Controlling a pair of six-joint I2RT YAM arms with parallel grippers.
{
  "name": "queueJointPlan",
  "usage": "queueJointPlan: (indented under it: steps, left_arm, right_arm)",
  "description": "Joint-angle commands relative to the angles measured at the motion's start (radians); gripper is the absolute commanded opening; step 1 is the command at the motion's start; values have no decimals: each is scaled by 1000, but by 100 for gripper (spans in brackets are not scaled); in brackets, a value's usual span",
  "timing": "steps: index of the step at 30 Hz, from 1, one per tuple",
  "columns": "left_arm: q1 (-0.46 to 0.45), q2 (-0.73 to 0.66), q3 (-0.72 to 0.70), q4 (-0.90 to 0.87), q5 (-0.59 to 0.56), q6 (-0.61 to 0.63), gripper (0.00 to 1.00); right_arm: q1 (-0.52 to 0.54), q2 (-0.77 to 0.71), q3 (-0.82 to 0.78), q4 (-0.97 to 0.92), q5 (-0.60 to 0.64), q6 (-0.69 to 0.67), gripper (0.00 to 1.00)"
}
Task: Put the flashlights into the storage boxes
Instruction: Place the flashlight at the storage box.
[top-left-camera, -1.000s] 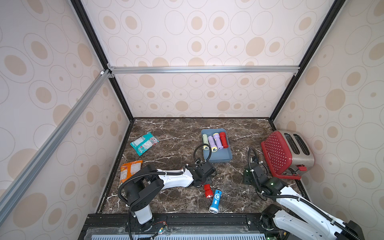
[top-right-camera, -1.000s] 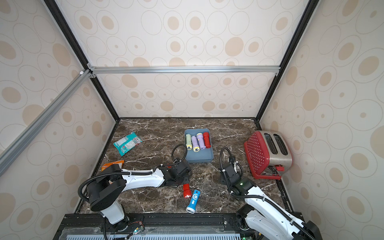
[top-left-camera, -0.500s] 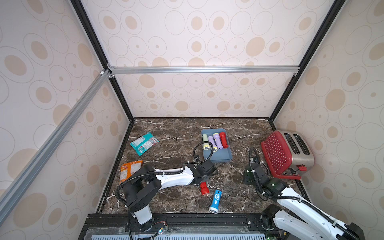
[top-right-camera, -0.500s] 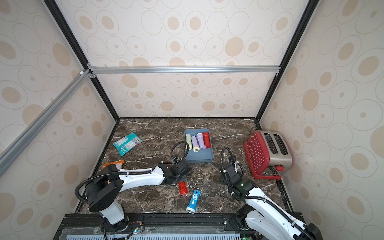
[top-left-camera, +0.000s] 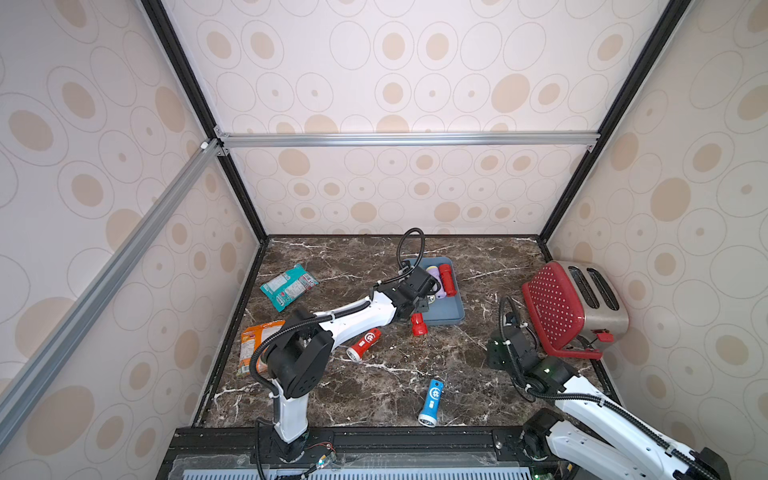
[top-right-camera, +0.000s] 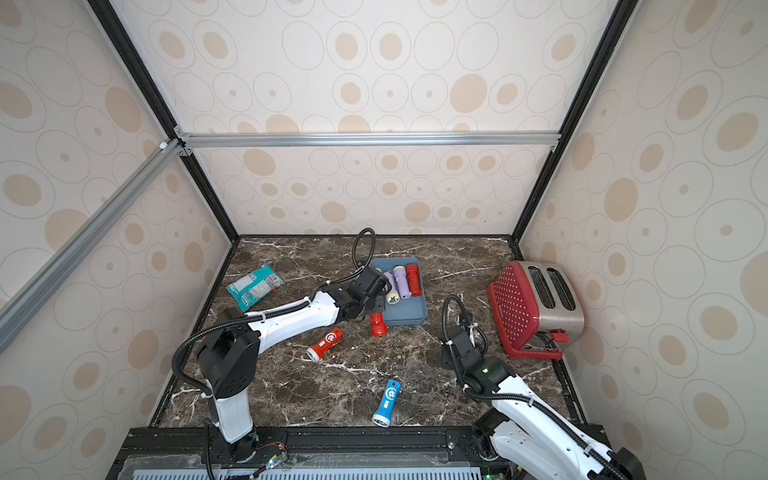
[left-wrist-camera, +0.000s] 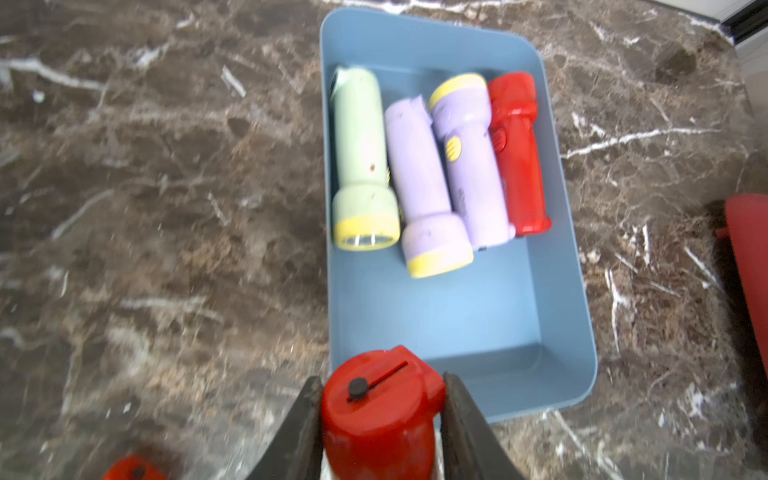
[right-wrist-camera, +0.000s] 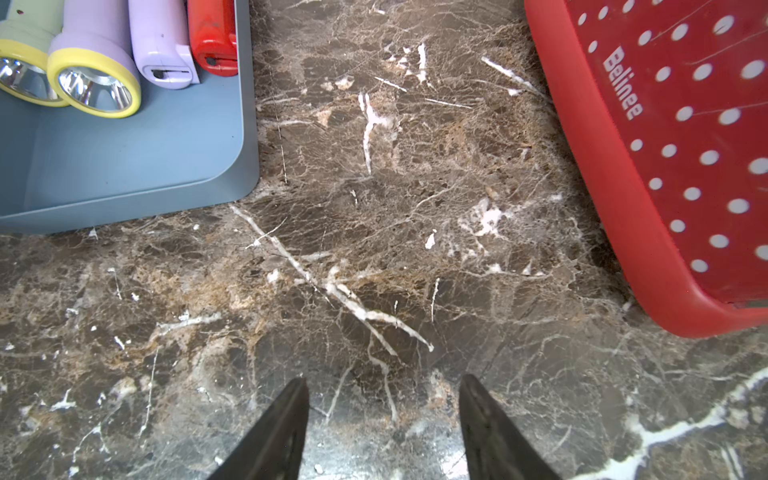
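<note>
My left gripper (left-wrist-camera: 382, 390) is shut on a red flashlight (left-wrist-camera: 380, 419), which hangs at the near left corner of the blue-grey storage box (left-wrist-camera: 457, 311). In both top views that flashlight (top-left-camera: 419, 325) (top-right-camera: 378, 324) sits just outside the box's front wall (top-left-camera: 446, 311). Inside, at the far end, lie a pale green flashlight (left-wrist-camera: 359, 166), two lilac ones (left-wrist-camera: 419, 174) (left-wrist-camera: 469, 158) and a red one (left-wrist-camera: 517, 158). Another red flashlight (top-left-camera: 365, 343) and a blue one (top-left-camera: 431, 401) lie on the marble. My right gripper (right-wrist-camera: 384, 390) stands open over bare marble, right of the box.
A red dotted toaster (top-left-camera: 573, 307) lies at the right wall, close to my right arm. A teal snack pack (top-left-camera: 289, 286) and an orange one (top-left-camera: 253, 347) lie by the left wall. My left arm (top-left-camera: 353, 316) stretches low across the table's middle.
My left gripper has carried the red flashlight away from the front edge and up to the box's near corner, uncovering a second red flashlight on the marble. The right arm has stayed still.
</note>
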Motion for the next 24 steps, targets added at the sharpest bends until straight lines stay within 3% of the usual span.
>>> queueJointPlan:
  steps: [1,7,15,24]
  left_arm:
    - [35,55,107,-33,43,120,30]
    - [105,137,223,-52,69,161,28]
    - [110,217,304,-53,65,217,28]
    - [110,227,257,-17,137,192,28]
  right_arm:
    - [7,-19,-16,-1,22,15,60]
    - [7,-17,-16,-2,20,12,60]
    - [7,-20,-17,-3,19,14,60]
    - [7,-24,-18,-1,21,13,60]
